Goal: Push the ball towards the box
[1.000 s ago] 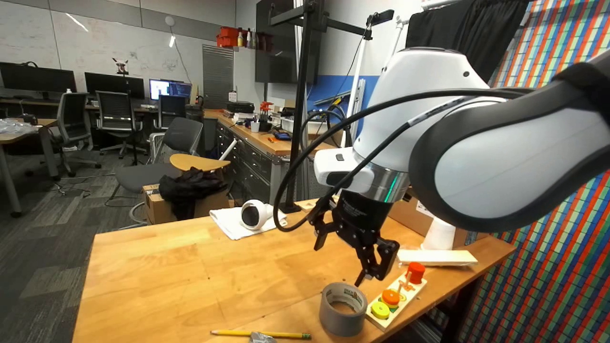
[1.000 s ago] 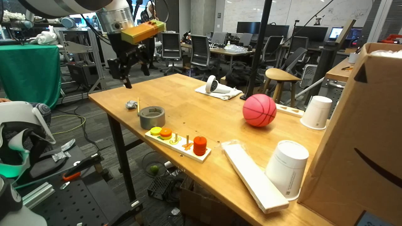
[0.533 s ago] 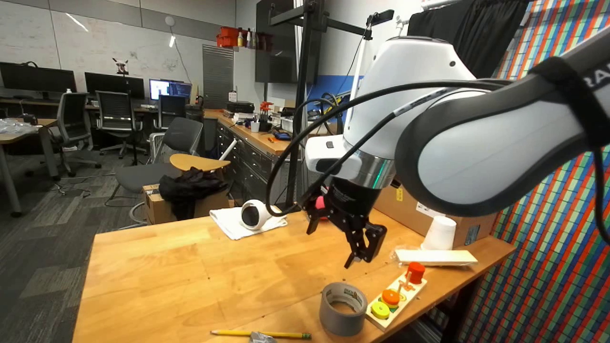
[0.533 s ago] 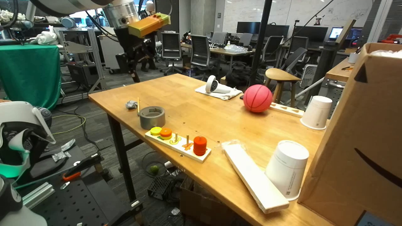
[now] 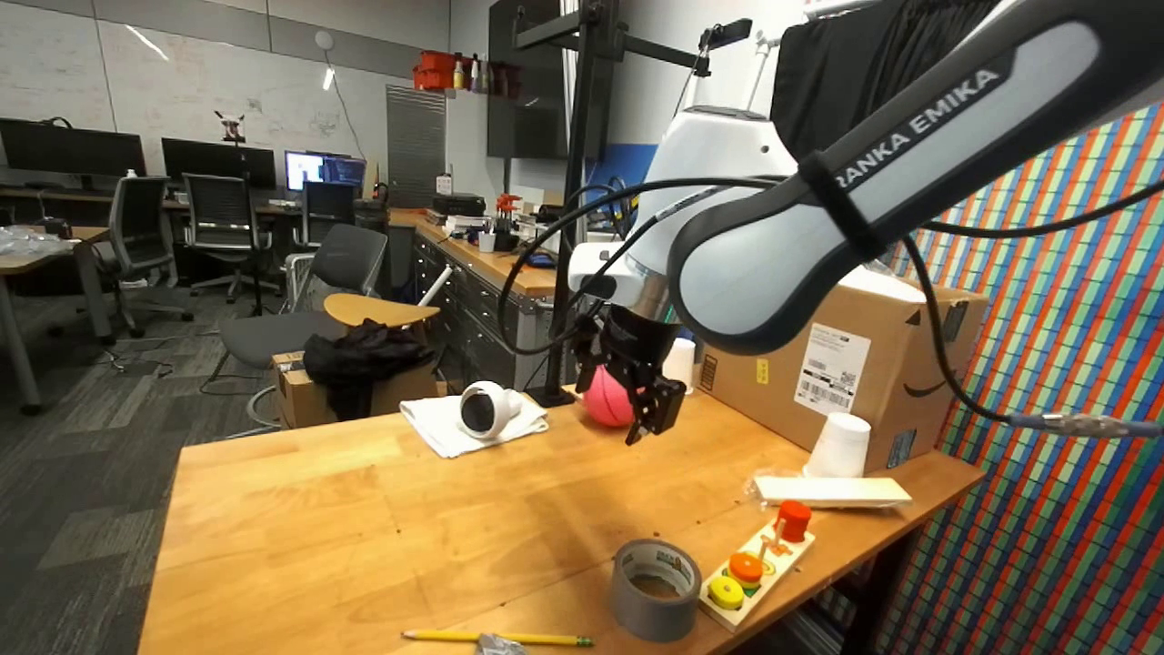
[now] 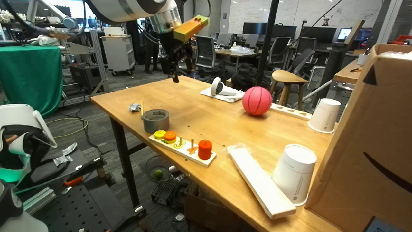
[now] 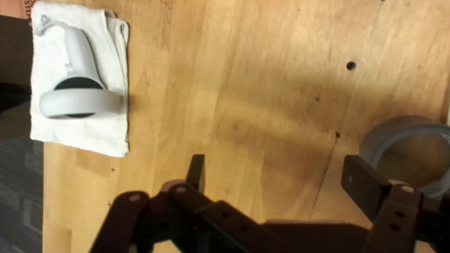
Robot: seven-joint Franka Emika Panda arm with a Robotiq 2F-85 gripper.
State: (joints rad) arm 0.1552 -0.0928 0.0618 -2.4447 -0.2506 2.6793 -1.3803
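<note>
My gripper (image 7: pixel 273 172) gapes wide, empty; the pink basketball (image 6: pixel 257 100) rests on the tabletop (image 5: pixel 364 518), short of the cardboard box (image 6: pixel 357 135) — I should come low behind it, box ahead, and push slowly.

Tool (image 5: pixel 607 416), jaws apart, hangs over table (image 5: pixel 364 509) & partly hides pink ball (image 5: pixel 607 398), w/ cup (image 5: pixel 838 446) in front of lg cardboard box (image 5: pixel 782 387), tape roll (image 5: pixel 655 617) nr peg toy (image 5: pixel 768 578).

The desk (image 6: pixel 193 106) holds two white cups (image 6: pixel 294 175) (image 6: pixel 324 115) and one each of: pink ball (image 6: pixel 257 101), cardboard box (image 5: pixel 841 368), tape roll (image 6: pixel 156 124), pencil (image 5: pixel 550 639), peg toy (image 6: pixel 183 148), controller (image 7: pixel 81 98), cloth (image 7: pixel 84 131), white plank (image 6: pixel 260 182), wooden strip (image 6: pixel 291 112), silvery wad (image 6: pixel 134 107).
</note>
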